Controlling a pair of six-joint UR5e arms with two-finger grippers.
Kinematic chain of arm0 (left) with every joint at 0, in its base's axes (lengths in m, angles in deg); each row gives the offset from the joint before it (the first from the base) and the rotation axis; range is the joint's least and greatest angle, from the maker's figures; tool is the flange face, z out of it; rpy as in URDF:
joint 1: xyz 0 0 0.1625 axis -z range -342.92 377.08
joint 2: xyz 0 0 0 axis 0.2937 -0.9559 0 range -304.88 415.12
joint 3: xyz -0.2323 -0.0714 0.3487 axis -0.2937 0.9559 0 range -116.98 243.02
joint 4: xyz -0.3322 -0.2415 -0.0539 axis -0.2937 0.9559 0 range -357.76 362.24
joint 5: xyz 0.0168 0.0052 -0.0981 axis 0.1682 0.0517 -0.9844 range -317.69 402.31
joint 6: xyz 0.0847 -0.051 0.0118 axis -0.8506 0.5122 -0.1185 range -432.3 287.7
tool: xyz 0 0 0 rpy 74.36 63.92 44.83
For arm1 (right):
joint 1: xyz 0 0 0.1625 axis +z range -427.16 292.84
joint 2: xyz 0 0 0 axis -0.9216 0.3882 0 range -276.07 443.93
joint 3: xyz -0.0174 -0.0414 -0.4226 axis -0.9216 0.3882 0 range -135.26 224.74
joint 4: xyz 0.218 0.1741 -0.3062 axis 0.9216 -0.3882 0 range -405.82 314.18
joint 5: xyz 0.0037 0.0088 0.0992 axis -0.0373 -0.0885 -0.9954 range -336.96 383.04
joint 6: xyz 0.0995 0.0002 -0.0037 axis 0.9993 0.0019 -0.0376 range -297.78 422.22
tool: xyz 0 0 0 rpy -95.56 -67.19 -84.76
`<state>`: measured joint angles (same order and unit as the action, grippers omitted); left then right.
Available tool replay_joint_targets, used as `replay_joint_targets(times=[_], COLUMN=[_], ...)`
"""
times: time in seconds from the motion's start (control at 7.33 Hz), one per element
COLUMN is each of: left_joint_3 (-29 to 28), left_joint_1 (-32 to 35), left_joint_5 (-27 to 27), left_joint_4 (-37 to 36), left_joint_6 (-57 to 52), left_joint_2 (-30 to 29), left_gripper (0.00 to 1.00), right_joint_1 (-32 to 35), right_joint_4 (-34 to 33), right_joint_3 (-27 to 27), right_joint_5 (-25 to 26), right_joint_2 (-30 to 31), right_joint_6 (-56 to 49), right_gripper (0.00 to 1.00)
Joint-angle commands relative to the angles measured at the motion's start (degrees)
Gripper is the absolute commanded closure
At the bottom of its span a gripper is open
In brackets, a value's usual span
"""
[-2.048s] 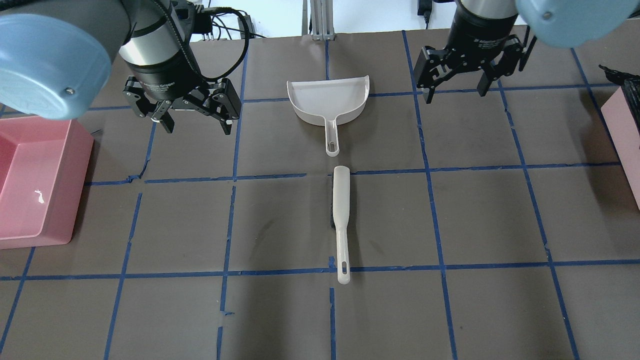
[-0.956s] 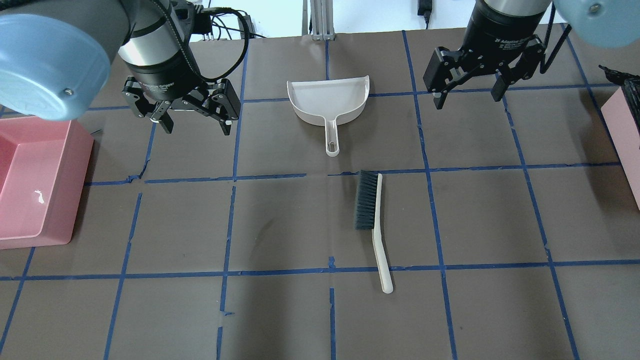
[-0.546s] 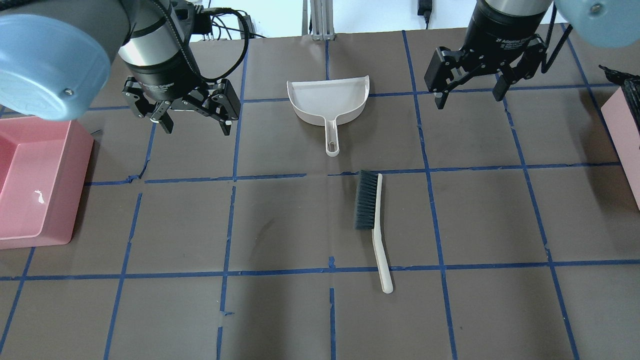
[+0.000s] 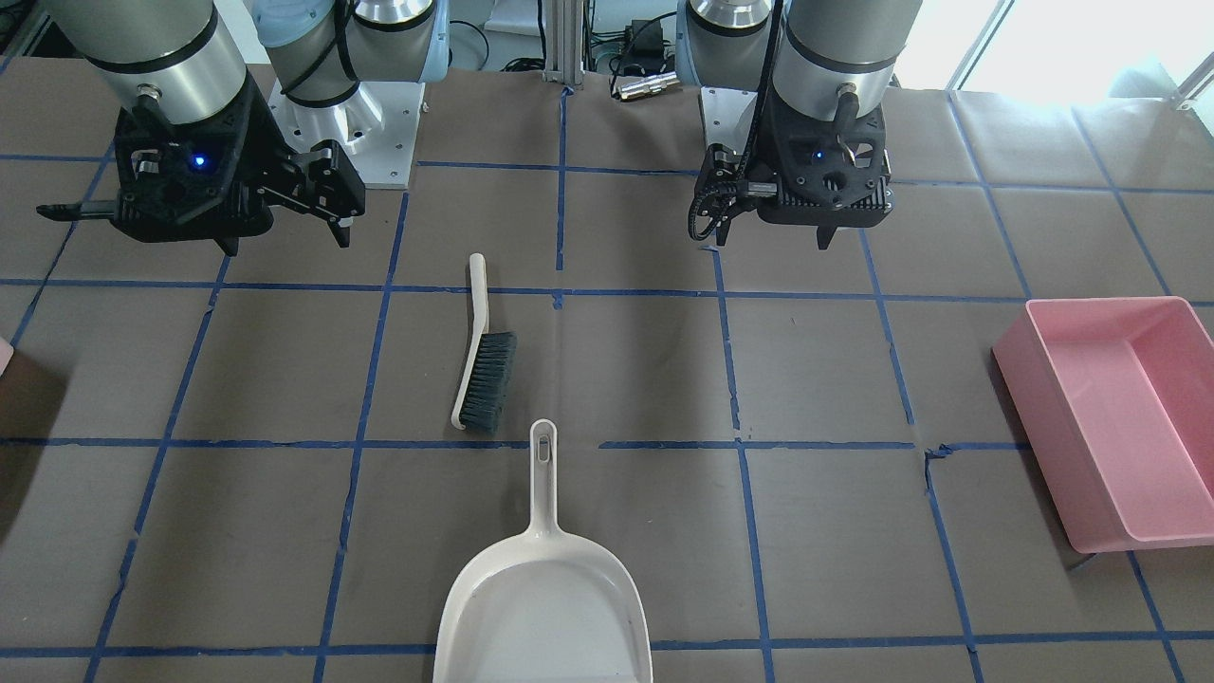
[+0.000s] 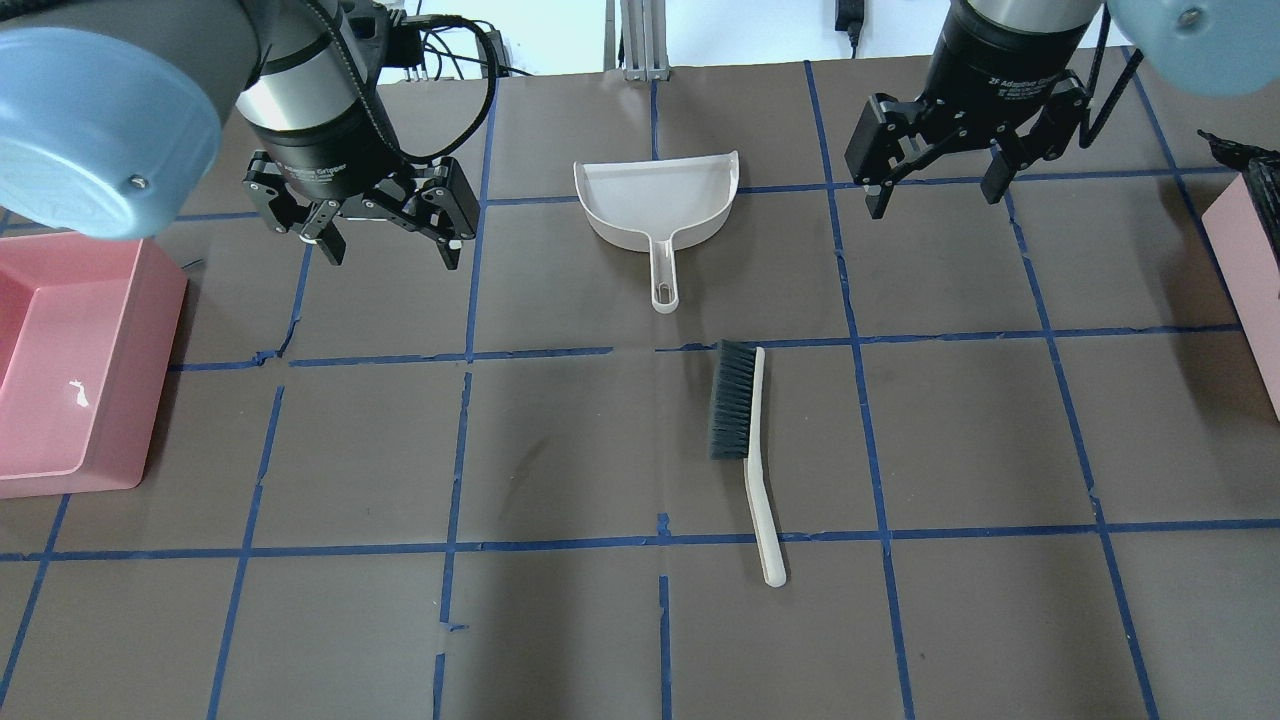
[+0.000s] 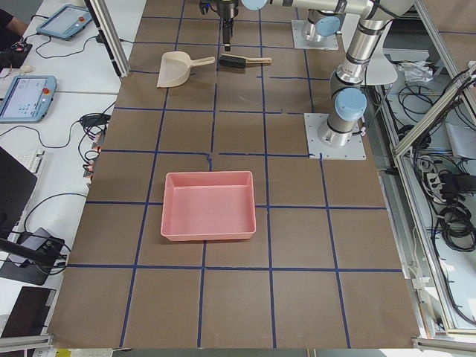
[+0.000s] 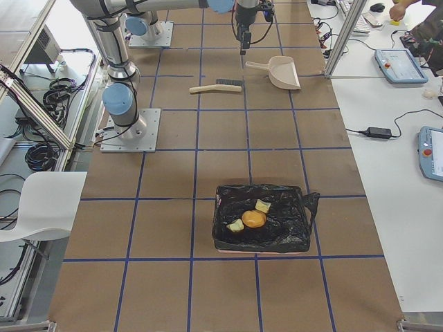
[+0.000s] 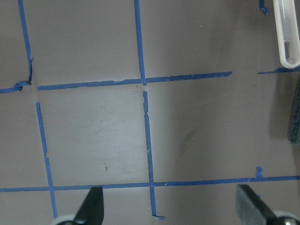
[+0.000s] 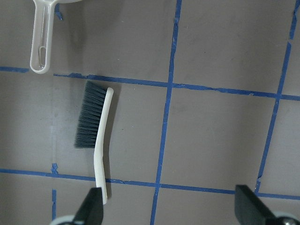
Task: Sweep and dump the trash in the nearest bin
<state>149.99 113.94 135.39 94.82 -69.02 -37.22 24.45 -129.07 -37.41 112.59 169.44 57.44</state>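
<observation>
The white brush (image 5: 738,400) lies on its side right of the table's middle, dark bristles to the left; it also shows in the right wrist view (image 9: 96,126). The white dustpan (image 5: 655,200) lies beyond it, handle toward the brush, empty. My left gripper (image 5: 385,245) is open and empty, hovering left of the dustpan. My right gripper (image 5: 935,195) is open and empty, hovering right of the dustpan. The bin (image 5: 1258,270) shows as a pale pink corner at the right edge; in the exterior right view it is lined with a black bag (image 7: 259,221) that holds trash.
A large pink tray (image 5: 60,370) sits at the table's left edge, empty. Blue tape lines grid the brown table (image 5: 560,440). No loose trash shows on the table.
Two seconds ago the brush stood bristles-down on the centre line; since one second ago it lies on its side further right. The right gripper moved right. Almost nothing changed in the last half second.
</observation>
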Motion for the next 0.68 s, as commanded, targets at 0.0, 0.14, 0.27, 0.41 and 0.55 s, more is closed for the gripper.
replay_joint_targets(times=[0.0, 0.14, 0.27, 0.41, 0.55], left_joint_3=[0.0, 0.0, 0.0, 0.0, 0.0], left_joint_1=[0.0, -0.1, -0.1, -0.1, -0.1], left_joint_5=[0.0, -0.3, 0.0, -0.1, -0.2], left_joint_4=[0.0, 0.0, 0.0, -0.1, -0.1], left_joint_6=[-0.1, -0.1, -0.1, -0.1, -0.1], left_joint_2=[0.0, 0.0, 0.1, 0.1, 0.1], left_gripper=[0.0, 0.0, 0.0, 0.0, 0.0], right_joint_1=[0.0, 0.0, 0.0, -0.3, -0.9], right_joint_4=[0.1, 0.1, 0.1, 0.3, -0.2], right_joint_3=[0.0, 0.0, -0.1, -0.2, -0.2], right_joint_5=[0.0, -0.2, -0.2, 0.1, -0.2], right_joint_2=[0.2, 0.1, -0.2, -0.1, -0.2], right_joint_6=[0.0, 0.0, -0.3, -0.9, -1.0], right_gripper=[0.0, 0.0, 0.0, 0.0, 0.0])
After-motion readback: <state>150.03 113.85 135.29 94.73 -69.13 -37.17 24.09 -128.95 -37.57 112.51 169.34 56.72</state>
